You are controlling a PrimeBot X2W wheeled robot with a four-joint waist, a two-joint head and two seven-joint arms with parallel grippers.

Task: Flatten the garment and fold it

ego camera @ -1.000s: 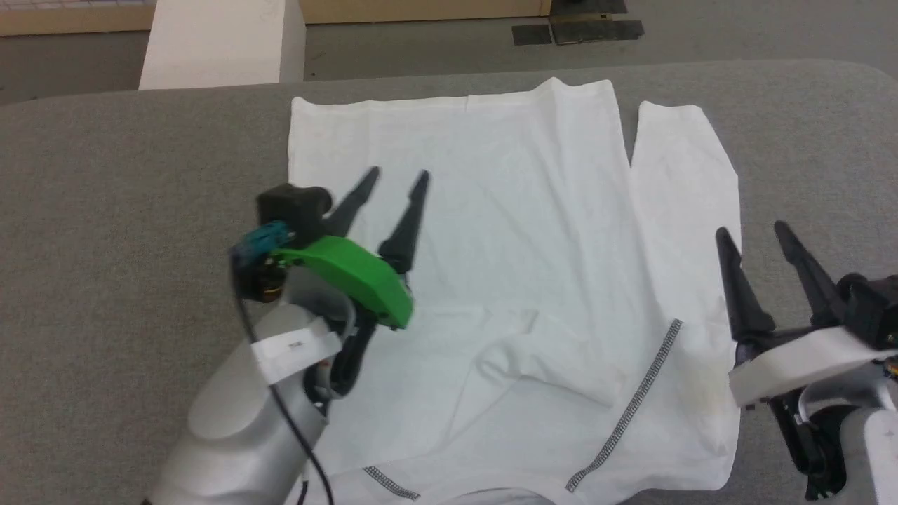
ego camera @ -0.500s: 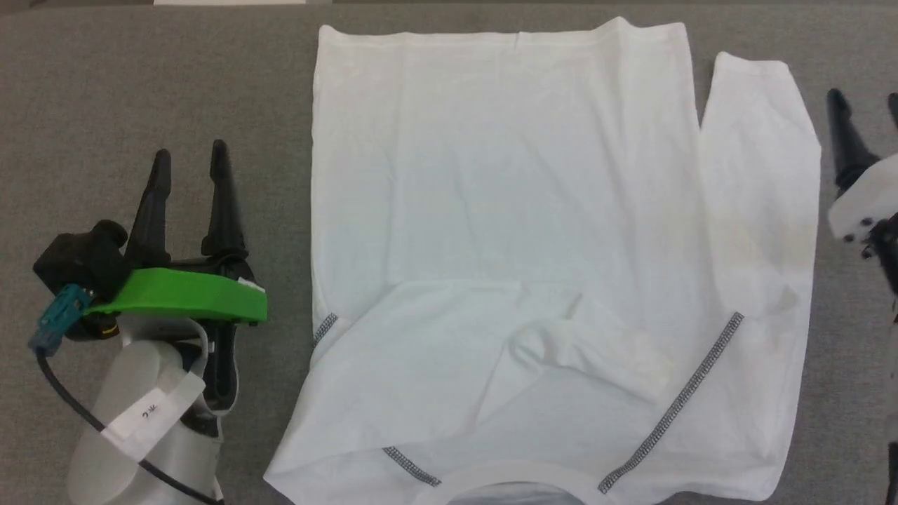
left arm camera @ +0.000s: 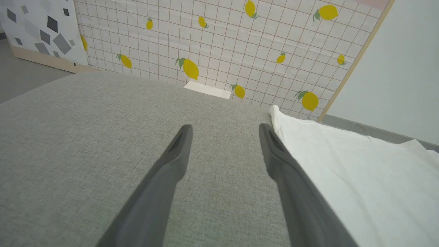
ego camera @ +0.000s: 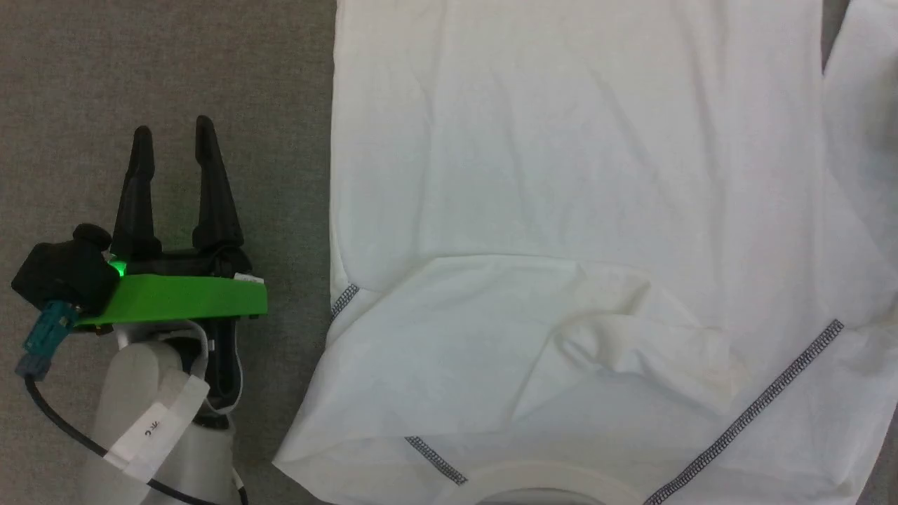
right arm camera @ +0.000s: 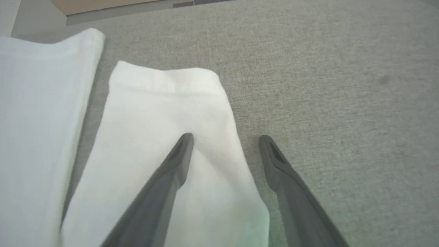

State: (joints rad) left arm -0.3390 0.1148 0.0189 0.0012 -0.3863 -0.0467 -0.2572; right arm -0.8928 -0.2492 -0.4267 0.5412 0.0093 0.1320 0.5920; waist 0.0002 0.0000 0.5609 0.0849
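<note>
**Preparing to fold a white shirt**

The garment (ego camera: 561,175) lies spread on a grey table (ego camera: 140,56), with its collar (ego camera: 533,484) nearest the robot. Its body looks mostly smooth. One sleeve (ego camera: 631,337) is turned in across the chest and is slightly rumpled. The other sleeve (right arm camera: 164,103) lies straight beside the body.

The left pincer (ego camera: 173,126) hovers just beside the shirt's left edge, fingers apart and empty. The right pincer (right arm camera: 225,137), also apart and empty, sits over the straight sleeve's outer edge.

Flattening seems nearly done. The second sleeve and the body folds appear to remain.
</note>
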